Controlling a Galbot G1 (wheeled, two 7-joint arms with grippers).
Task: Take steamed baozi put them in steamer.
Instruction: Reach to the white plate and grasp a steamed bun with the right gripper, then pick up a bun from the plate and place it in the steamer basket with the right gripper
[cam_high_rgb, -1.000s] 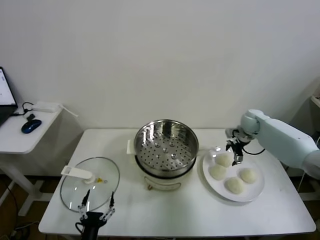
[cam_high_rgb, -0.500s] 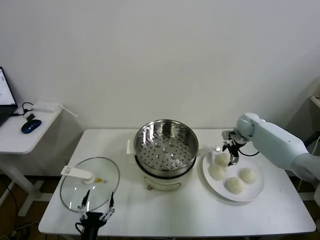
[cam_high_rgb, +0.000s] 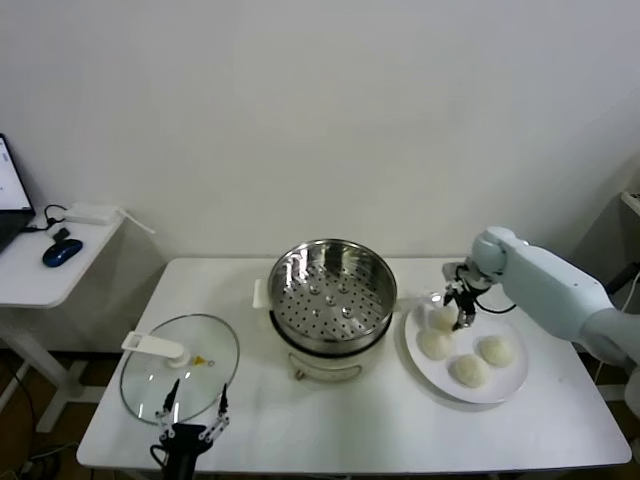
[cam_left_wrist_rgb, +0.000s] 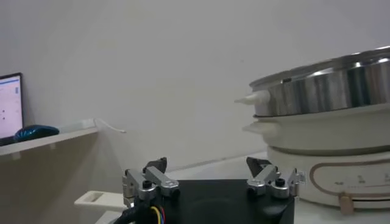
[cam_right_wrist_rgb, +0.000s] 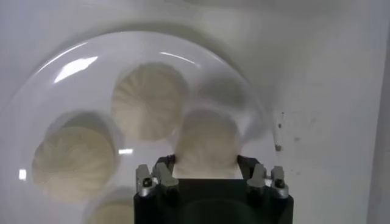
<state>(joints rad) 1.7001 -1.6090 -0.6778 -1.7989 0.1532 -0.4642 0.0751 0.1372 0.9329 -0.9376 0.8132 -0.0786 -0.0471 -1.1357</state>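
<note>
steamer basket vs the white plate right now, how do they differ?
The steamer is deep, shiny steel with a perforated floor; the plate is flat, plain and white. The steamer holds nothing; the plate carries all four baozi. The steamer sits raised on a cream cooker base; the plate lies directly on the table. The right gripper is down over the plate, none at the steamer. Both are round.

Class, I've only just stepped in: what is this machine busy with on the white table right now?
The right tool is down over the flat white plate, its fingers straddling the nearest of four small off-white dough buns; whether it grips yet cannot be told. All four buns lie on the plate. The shiny steel perforated steamer basket on its cream cooker base holds nothing. The round glass lid lies beside it, and the left tool waits open at the table's front edge near that lid.
</note>
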